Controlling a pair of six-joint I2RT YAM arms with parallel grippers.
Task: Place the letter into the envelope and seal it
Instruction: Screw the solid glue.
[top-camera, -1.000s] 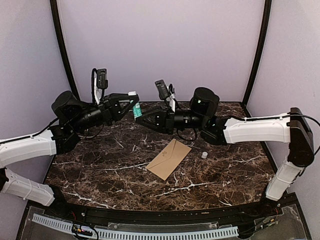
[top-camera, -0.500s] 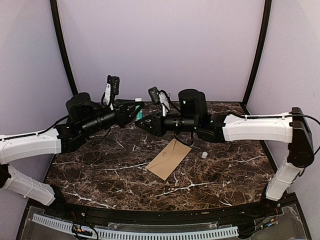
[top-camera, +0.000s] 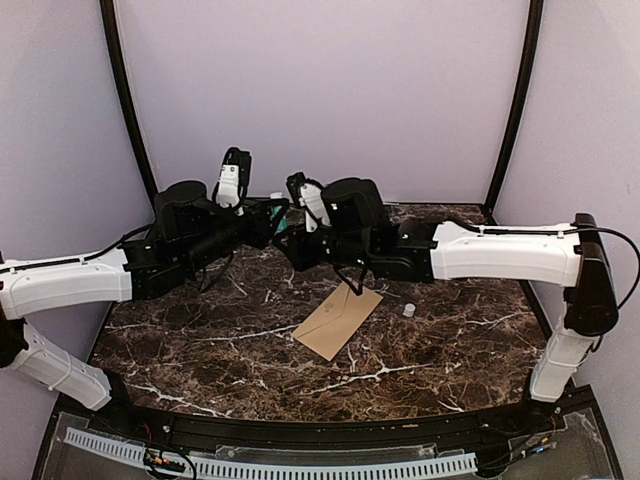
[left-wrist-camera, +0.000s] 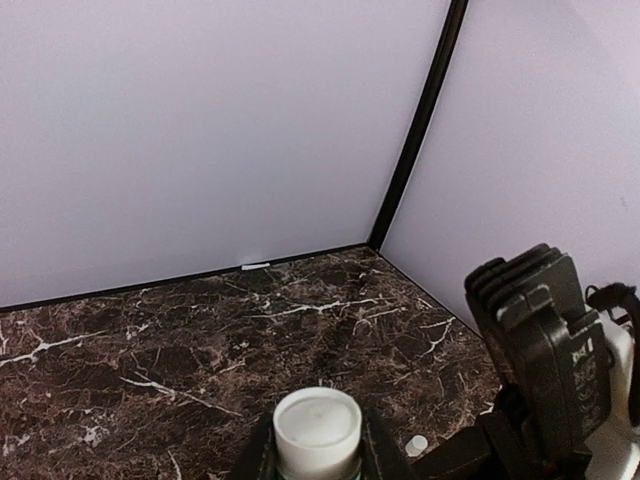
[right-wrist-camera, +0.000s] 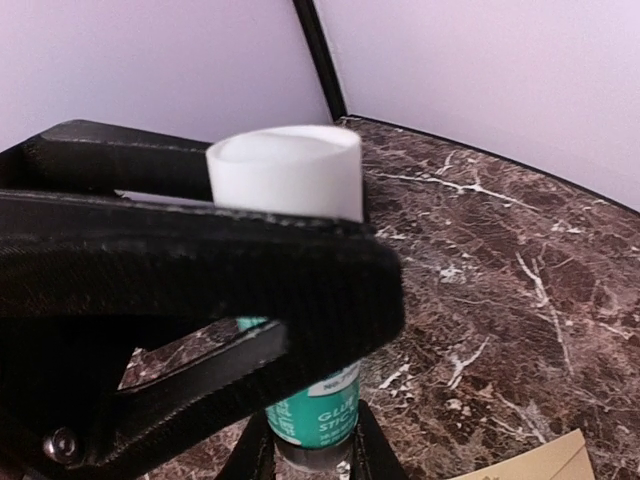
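Note:
The tan envelope lies flat on the marble table in the middle; its corner shows in the right wrist view. No separate letter shows. A teal glue stick with a white cap is held in the air at the back centre between both grippers. My left gripper is shut on its white cap. My right gripper is shut on the base of its teal body, under the left fingers that cross the stick.
A small white cap-like piece lies on the table right of the envelope, also in the left wrist view. Lilac walls with black corner posts close in the back and sides. The right wrist's camera block sits close beside the left gripper.
Both arms have moved in towards the back centre. The left gripper brought the glue stick rightwards, and the right arm swung left with its gripper still shut on the stick's base.

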